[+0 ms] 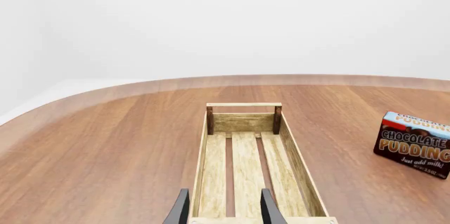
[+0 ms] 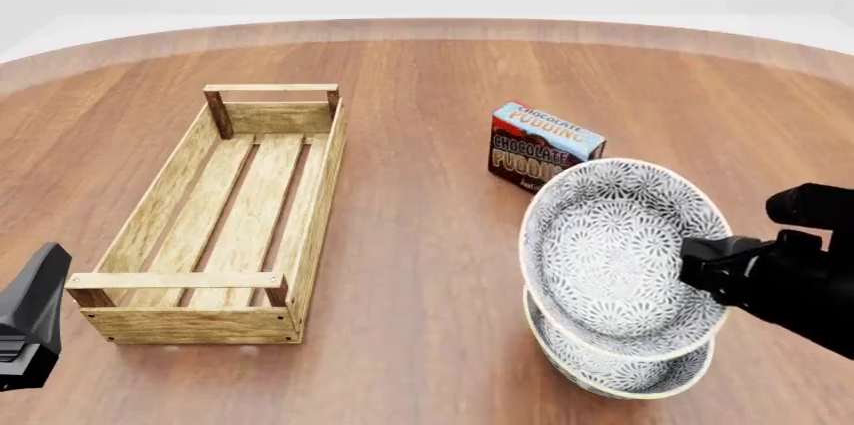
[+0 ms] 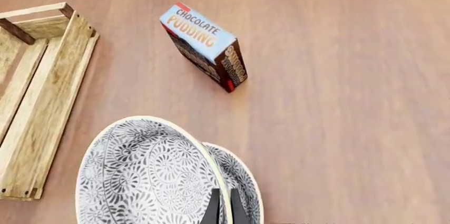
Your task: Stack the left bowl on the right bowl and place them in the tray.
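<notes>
Two grey-patterned bowls are at the right in the front view. My right gripper (image 2: 705, 267) is shut on the rim of the upper bowl (image 2: 607, 245) and holds it tilted just above the lower bowl (image 2: 627, 370), which rests on the table. In the right wrist view the gripper (image 3: 223, 211) pinches the upper bowl's (image 3: 140, 176) rim, with the lower bowl (image 3: 245, 182) behind it. The light-wood tray (image 2: 318, 205) lies empty at the left. My left gripper (image 1: 223, 213) is open and empty at the tray's (image 1: 299, 166) near end.
A chocolate pudding box (image 2: 541, 145) stands between the tray and the bowls, just beyond the bowls; it also shows in the left wrist view (image 1: 414, 142) and the right wrist view (image 3: 204, 45). The tray's edge (image 3: 49, 92) shows in the right wrist view.
</notes>
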`<action>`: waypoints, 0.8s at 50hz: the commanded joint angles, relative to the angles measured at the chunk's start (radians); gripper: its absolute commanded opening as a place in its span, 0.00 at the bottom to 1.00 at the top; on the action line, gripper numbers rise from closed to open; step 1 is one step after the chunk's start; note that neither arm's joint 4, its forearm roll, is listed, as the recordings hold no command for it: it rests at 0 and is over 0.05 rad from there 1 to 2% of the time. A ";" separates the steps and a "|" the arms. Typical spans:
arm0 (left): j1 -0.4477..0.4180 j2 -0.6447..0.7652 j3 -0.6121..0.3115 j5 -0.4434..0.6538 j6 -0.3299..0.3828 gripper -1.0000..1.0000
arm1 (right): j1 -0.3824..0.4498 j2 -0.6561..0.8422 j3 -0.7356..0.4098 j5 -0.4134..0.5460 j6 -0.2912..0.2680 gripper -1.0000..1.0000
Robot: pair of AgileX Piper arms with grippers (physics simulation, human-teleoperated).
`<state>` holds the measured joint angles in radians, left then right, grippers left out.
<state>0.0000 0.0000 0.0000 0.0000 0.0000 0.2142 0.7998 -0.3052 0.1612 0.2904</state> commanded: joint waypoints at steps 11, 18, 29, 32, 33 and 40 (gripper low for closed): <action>0.000 0.000 0.000 0.000 0.000 1.00 | -0.032 0.028 0.055 -0.076 0.026 0.00; 0.000 0.000 0.000 0.000 0.000 1.00 | -0.032 0.029 0.077 -0.095 0.036 0.00; 0.000 0.000 0.000 0.000 0.000 1.00 | -0.037 0.042 0.113 -0.136 0.046 0.00; 0.000 0.000 0.000 0.000 0.000 1.00 | -0.038 0.046 0.114 -0.141 0.046 0.00; 0.000 0.000 0.000 0.000 0.000 1.00 | -0.039 0.049 0.115 -0.144 0.046 0.00; 0.000 0.000 0.000 0.000 0.000 1.00 | -0.041 0.065 0.119 -0.162 0.043 0.00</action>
<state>0.0000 0.0000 0.0000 0.0000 0.0000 0.1777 0.8480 -0.1940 0.0285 0.3297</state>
